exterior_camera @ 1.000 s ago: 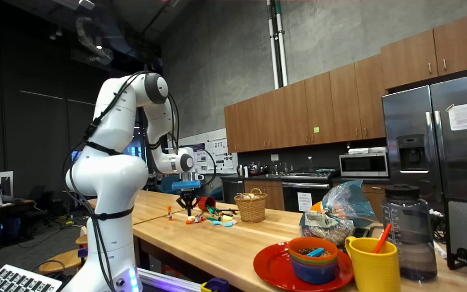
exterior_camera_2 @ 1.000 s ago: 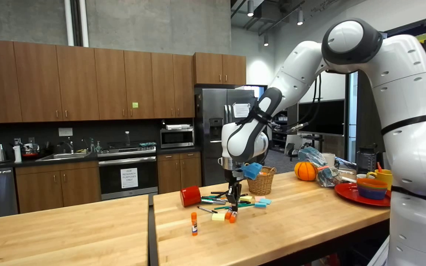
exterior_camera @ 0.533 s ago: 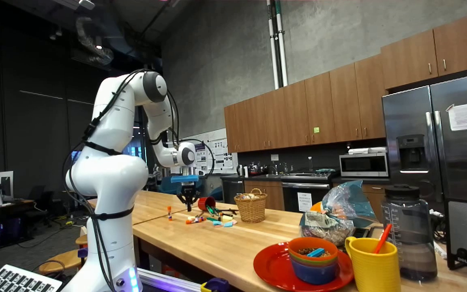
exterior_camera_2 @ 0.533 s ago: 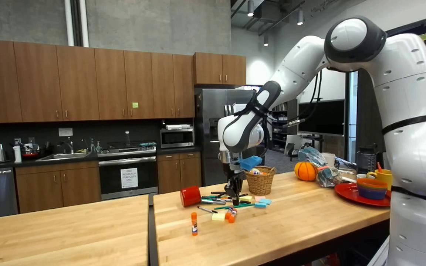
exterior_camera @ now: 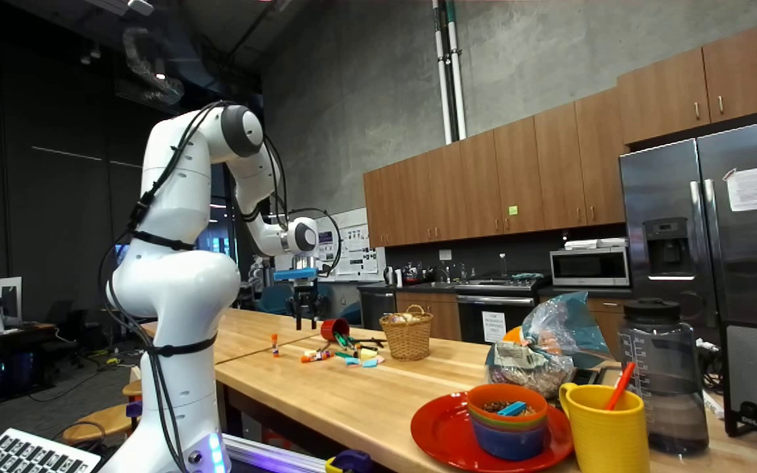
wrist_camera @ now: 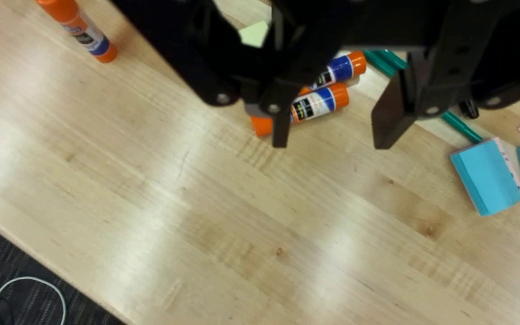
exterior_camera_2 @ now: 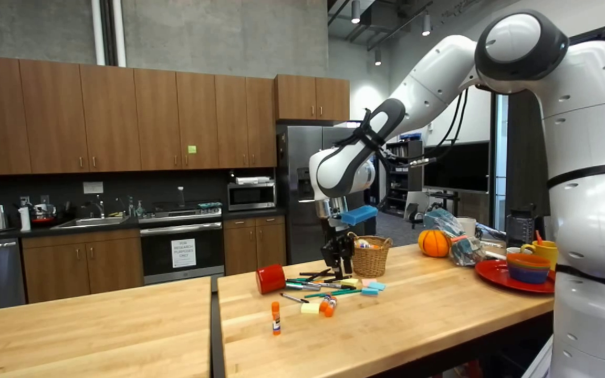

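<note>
Jaws hang parted near 2 glue sticks [wrist_camera: 318,104] lying flat.

Glare patches the wrist view's tabletop [wrist_camera: 242,225]; the pincer [wrist_camera: 331,145] looks dim.

Two glue sticks [exterior_camera_2: 329,306] lie flat on the table [wrist_camera: 197,234], side by side and nearly parallel, just beside a yellow pad [exterior_camera_2: 310,308]. In the wrist view, the lower stick [wrist_camera: 313,106] shows an orange end at either side of a white label with black panel and blue band; the upper stick [wrist_camera: 342,68] shows the same colours, much of its left part hidden. Whether the two bodies touch cannot be determined
</note>
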